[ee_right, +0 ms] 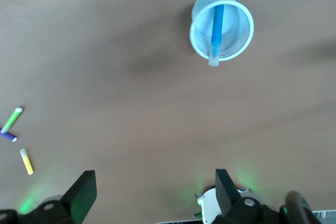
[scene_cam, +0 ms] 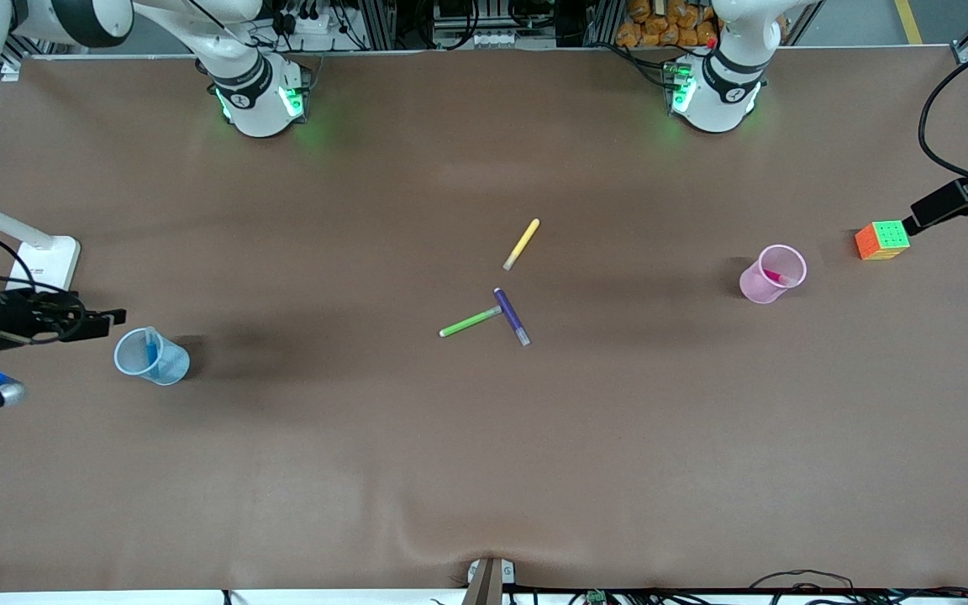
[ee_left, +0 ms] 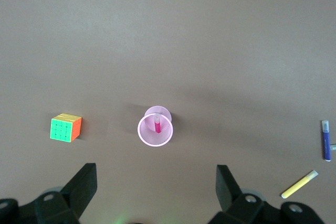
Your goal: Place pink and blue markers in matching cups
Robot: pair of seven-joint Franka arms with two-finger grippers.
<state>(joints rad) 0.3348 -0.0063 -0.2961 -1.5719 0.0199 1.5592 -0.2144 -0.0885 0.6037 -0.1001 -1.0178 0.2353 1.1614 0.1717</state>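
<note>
- My right gripper (scene_cam: pixel 118 317) hangs at the right arm's end of the table, just beside the blue cup and touching nothing; its two dark wedge-shaped fingers (ee_right: pixel 81 192) stand spread wide with only bare tabletop between them
- The blue cup (scene_cam: pixel 151 356) is a small translucent tumbler with a thin round rim, standing upright on the matte brown table (scene_cam: pixel 484 470)
- The blue marker (ee_right: pixel 216 31) stands in it, a slim straight stick leaning on the rim, its pale cap end poking just over the edge
- Mid-table lie three loose slim markers: a green marker (scene_cam: pixel 470 322) meets a purple marker (scene_cam: pixel 512 317) near one end to make a rough T, and a yellow marker (scene_cam: pixel 522 244) lies apart, farther from the front camera
- The pink cup (scene_cam: pixel 772 274), same translucent tumbler shape, stands toward the left arm's end
- The pink marker (ee_left: pixel 156 124) sits upright inside it, magenta with a pale tip
- A puzzle cube (scene_cam: pixel 882 240), glossy, with green and orange tiled faces, rests near the pink cup
- My left gripper (scene_cam: pixel 912 224) hovers by that cube, blunt black fingers (ee_left: pixel 84 184) fully apart, holding nothing
</note>
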